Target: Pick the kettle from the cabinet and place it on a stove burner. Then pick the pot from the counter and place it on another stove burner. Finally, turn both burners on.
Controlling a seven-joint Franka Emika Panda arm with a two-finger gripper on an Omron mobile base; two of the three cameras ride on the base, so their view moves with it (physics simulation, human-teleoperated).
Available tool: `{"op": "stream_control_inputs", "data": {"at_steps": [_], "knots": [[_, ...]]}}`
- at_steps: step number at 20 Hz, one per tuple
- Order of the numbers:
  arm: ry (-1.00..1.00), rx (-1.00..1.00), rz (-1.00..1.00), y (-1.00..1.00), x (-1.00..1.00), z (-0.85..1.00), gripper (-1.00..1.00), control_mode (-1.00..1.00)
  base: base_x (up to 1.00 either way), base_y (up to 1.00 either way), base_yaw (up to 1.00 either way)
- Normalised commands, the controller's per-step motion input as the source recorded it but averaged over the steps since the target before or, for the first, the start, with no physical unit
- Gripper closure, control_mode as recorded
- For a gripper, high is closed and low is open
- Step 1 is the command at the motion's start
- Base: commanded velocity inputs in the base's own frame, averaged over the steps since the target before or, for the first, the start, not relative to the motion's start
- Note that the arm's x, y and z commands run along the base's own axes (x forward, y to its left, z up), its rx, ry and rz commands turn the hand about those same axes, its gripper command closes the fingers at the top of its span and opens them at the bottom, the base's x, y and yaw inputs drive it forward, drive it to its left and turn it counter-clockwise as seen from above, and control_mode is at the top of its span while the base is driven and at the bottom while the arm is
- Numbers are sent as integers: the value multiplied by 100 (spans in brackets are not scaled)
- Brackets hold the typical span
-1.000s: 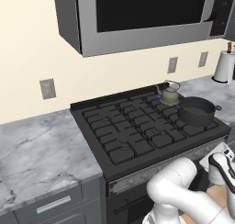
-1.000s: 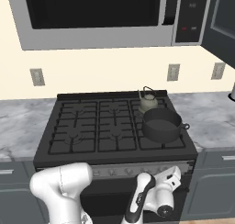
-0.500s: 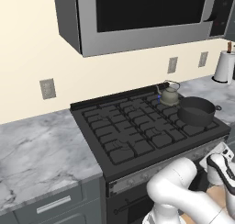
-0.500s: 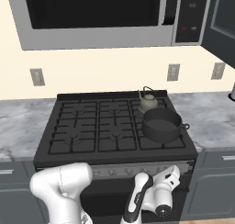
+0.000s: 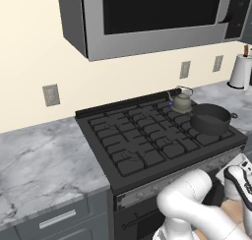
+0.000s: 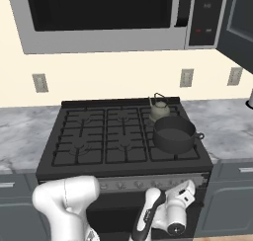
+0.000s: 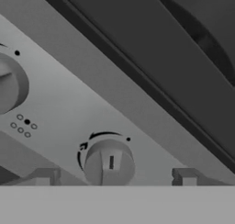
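Two vessels, kettle (image 6: pixel 159 108) and pot (image 6: pixel 173 135), sat on the right stove burners (image 6: pixel 118 134). Your gripper (image 7: pixel 114 176) stood wide apart around a front knob (image 7: pixel 109 161), not touching it.

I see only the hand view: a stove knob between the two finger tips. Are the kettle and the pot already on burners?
Observer: Yes. The kettle sits on the back right burner, the pot on the front right one, just before it.
Operator: Where is the end effector against the stove?
Observer: The end effector is low, in front of the knob panel under the cooktop, toward its right side.
Operator: Do I hold the knob?
Observer: No. The knob stands between the open fingertips, with a gap on each side.
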Motion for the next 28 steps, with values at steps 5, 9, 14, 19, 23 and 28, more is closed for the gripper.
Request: {"op": "stream_control_inputs", "data": {"at_steps": [5, 9, 14, 19, 23, 28], "knots": [[-6, 0, 0, -20, -25, 0, -100, -100, 0, 0, 0], [-10, 1, 0, -20, -41, 1, -100, -100, 0, 0, 0], [-9, 0, 0, -14, -36, 2, -100, -100, 0, 0, 0], [-6, 0, 0, -14, -16, 1, -100, -100, 0, 0, 0], [0, 0, 0, -13, 4, 0, -100, -100, 0, 0, 0], [0, 0, 0, -9, 13, 0, -100, -100, 0, 0, 0]]}}
